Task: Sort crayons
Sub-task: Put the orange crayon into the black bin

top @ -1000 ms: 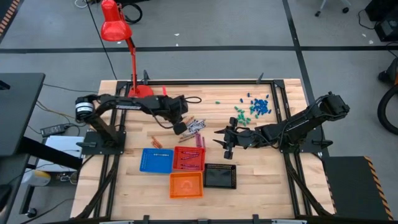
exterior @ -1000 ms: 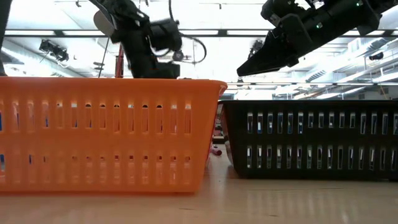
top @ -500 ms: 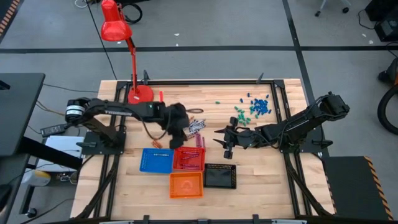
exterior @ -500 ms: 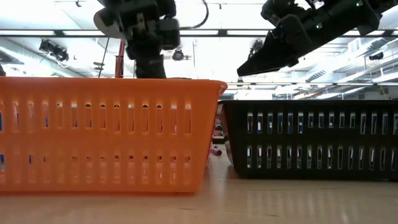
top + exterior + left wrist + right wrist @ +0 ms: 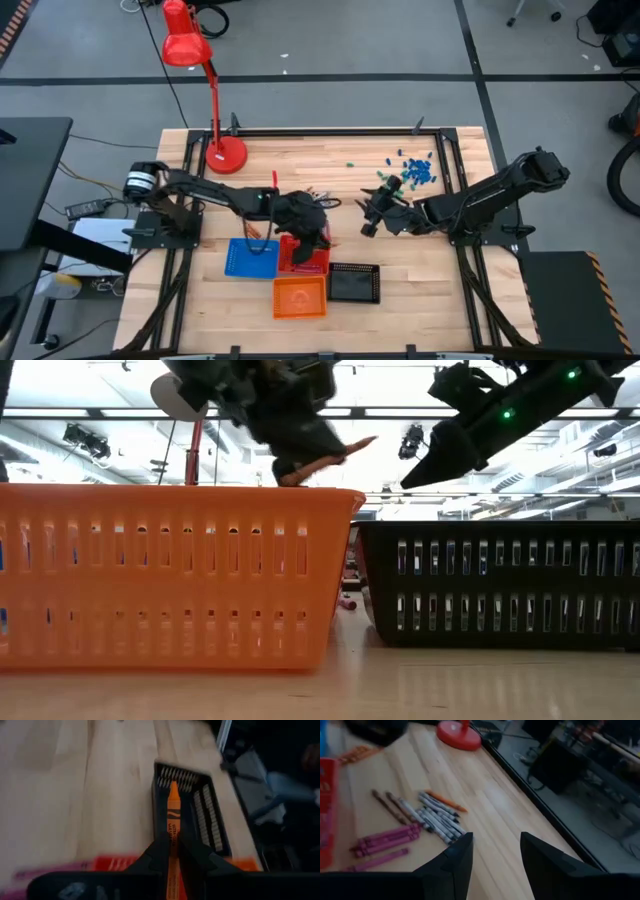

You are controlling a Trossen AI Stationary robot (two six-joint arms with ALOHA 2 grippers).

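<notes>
My left gripper hangs over the red tray, shut on an orange crayon. The crayon also shows in the low view, above the orange tray. The loose crayons, grey-silver, magenta and a few orange or brown, lie flat on the table in front of my right gripper. My right gripper is open and empty and stands right of the left one in the high view. Two orange crayons lie beside the blue tray. My left gripper pinches the orange crayon between its two fingers, on the crayon's wrapped rear half. The crayon lies along the fingers, its tip sticking out ahead toward the black tray. It is lifted clear and tilts slightly tip-up in the low view.
Four small trays stand near the front edge: blue, red, orange and black. Tiny green and blue bits are scattered at the far right. A red desk lamp stands at the far left.
My left gripper has left the crayon pile and gone toward the table's near edge and right, carrying the orange crayon over the red tray. My right gripper has turned and drawn a little toward the far edge.
</notes>
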